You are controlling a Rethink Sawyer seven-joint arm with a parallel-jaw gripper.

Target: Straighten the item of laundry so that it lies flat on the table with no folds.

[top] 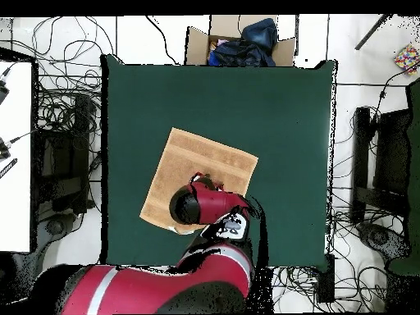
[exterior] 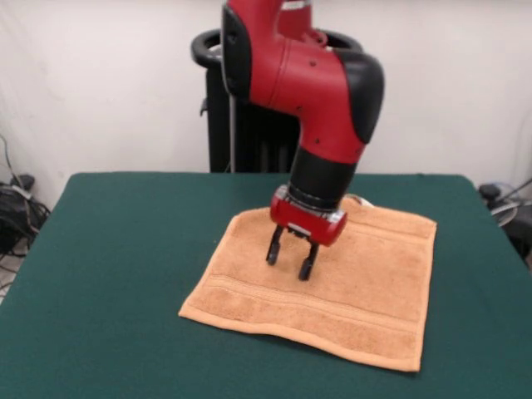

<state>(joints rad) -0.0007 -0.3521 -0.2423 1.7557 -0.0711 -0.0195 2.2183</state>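
Towel (exterior: 332,287) near edge; open fingers (exterior: 272,251) in front view only.

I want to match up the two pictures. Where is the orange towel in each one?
Front view: the towel lies spread on the green table, lower middle to right, under the open claw.
Overhead view: the towel sits a little left of the table's middle, its near part hidden by the red arm.
Shared landmark: the red arm, coming down over the towel in both.
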